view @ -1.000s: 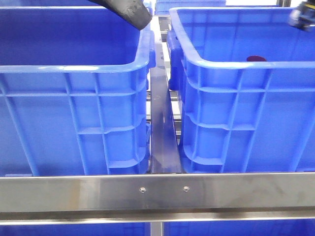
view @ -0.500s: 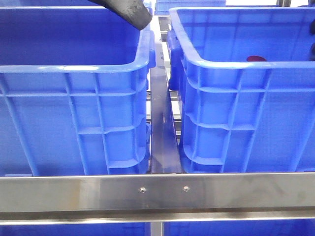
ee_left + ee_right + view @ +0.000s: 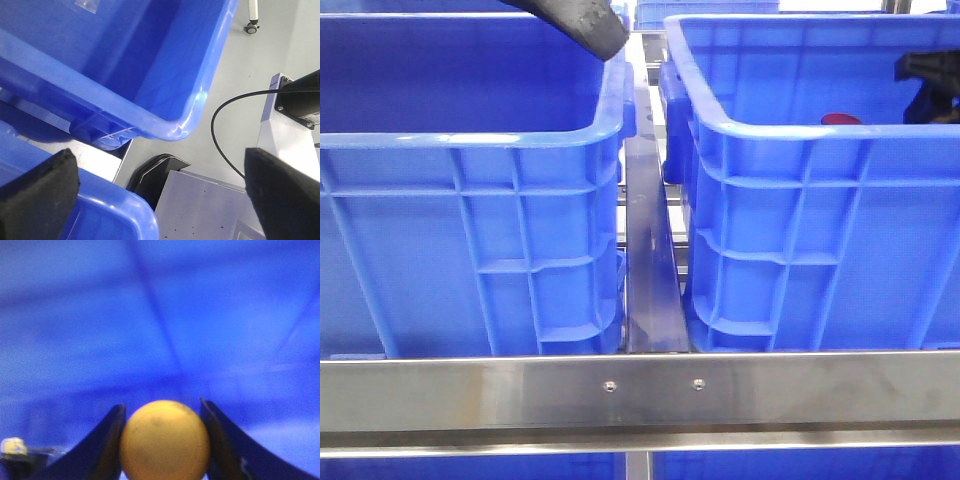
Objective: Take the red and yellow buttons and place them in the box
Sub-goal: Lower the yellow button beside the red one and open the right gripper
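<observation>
My right gripper (image 3: 162,409) is shut on the yellow button (image 3: 164,440), which fills the gap between both dark fingers. In the front view the right gripper (image 3: 928,85) shows at the right edge, inside the right-hand blue box (image 3: 790,130) and below its rim. The dark red button (image 3: 840,120) peeks over that box's front rim, to the left of the gripper. My left gripper (image 3: 157,160) is open and holds nothing. It hovers over the far right corner of the left blue box (image 3: 470,138), where one dark finger (image 3: 588,24) shows.
A steel rail (image 3: 650,260) runs between the two boxes and a steel crossbar (image 3: 640,390) lies in front of them. The left wrist view shows another blue crate (image 3: 150,75), a black cable (image 3: 220,145) and grey metal framing (image 3: 210,205).
The right gripper was high at the right edge a second ago, slipped almost out of view, and now sits lower inside the right box. The left arm has not moved.
</observation>
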